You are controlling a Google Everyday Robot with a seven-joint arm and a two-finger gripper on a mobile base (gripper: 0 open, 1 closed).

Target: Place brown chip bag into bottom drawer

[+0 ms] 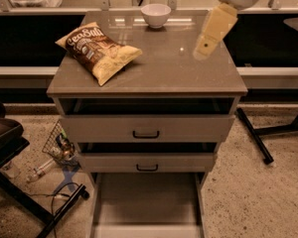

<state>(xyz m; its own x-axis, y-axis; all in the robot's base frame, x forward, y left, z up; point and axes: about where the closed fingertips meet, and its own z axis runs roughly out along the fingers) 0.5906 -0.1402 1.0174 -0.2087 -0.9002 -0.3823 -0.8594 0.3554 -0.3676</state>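
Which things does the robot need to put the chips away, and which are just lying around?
For the job: brown chip bag, on the cabinet top, left side; bottom drawer, pulled open; claw, hovering above the top's right side.
Just lying about: white bowl, at the top's back edge; wire basket, on the floor left of the cabinet.

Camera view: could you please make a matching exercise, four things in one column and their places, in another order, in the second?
1. brown chip bag
2. white bowl
3. bottom drawer
4. end effector

A. pulled out, lowest of three
B. at the back edge of the cabinet top
C. above the top's right part
D. lying on the top's left part

Pairs: 1-D, 2-B, 3-A, 4-C.
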